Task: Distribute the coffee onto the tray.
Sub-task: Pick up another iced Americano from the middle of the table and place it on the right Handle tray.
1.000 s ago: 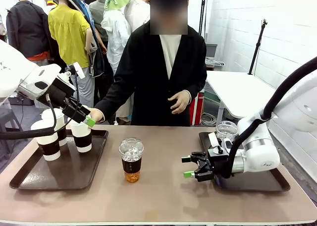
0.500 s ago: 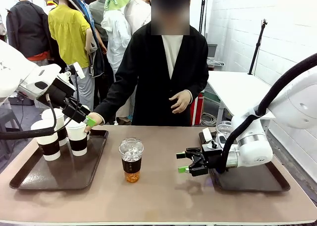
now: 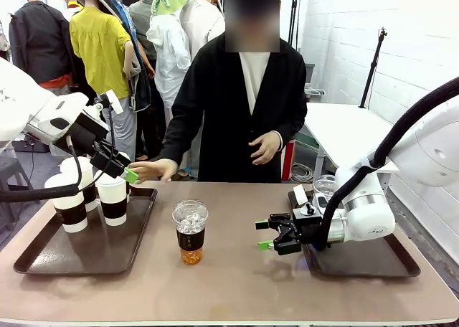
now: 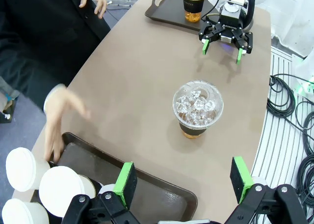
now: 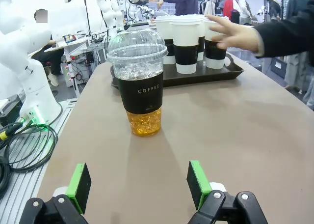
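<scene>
**Right arm lined up on the loose iced cup, no grasp made**

You had the right gripper released, jaws spread wide, held low over the table and aimed at the iced coffee cup. That cup stood upright on bare table between the trays, nearer the left tray, well apart from the pads.

My read was that you were on the approach for pickup.

The left gripper was also released and empty, hanging over the left tray's far right corner. Four white lidded cups stood along that tray's far edge, and the person's hand was at the same corner. A second iced cup sat at the right tray's far left corner.

The next move called for driving forward until the dark sleeve sat between the pads, then closing on the sleeve, not the dome. After that, a level lift. I couldn't tell which tray you meant. If left, mind the hand.
</scene>
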Robot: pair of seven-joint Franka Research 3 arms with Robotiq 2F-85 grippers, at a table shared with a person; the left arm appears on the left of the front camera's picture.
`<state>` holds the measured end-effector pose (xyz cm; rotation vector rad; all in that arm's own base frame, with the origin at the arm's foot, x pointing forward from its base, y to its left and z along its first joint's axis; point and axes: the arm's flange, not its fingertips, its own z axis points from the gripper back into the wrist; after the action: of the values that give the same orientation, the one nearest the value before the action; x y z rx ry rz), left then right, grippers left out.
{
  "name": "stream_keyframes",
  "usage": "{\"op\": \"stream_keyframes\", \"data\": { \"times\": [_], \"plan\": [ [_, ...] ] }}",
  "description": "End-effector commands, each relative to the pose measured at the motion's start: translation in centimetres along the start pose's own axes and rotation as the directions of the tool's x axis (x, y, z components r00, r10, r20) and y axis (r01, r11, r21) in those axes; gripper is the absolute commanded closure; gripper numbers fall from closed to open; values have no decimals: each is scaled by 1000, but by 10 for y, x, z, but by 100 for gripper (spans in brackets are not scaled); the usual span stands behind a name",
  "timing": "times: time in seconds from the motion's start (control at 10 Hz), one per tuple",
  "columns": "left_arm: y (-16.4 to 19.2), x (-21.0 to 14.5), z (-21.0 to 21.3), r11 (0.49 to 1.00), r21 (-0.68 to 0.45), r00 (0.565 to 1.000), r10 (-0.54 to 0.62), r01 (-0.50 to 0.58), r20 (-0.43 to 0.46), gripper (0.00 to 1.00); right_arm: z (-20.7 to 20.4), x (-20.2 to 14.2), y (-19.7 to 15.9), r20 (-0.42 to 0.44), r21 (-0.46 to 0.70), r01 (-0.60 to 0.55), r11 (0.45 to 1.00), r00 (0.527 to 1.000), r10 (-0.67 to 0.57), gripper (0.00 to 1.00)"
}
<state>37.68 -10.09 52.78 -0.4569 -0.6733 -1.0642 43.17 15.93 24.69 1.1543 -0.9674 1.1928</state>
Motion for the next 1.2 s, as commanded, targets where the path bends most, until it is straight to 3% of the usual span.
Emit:
{"op": "stream_keyframes", "data": {
  "times": [0.0, 0.5, 1.1],
  "plan": [
    [2, -2, -1, 1000, -16, 1000, -13, 14, 23, 0, -1, 0, 1, 1, 2, -6, 1000, 1000, 6, 0],
    [2, -2, -1, 1000, -16, 1000, -13, 14, 23, 0, -33, 9, 3, 80, -67, -1, 998, 997, 6, 0],
    [2, -2, -1, 1000, -16, 1000, -13, 14, 23, 0, -90, 7, 0, 88, -32, -24, 999, 996, 27, 0]
  ]
}}
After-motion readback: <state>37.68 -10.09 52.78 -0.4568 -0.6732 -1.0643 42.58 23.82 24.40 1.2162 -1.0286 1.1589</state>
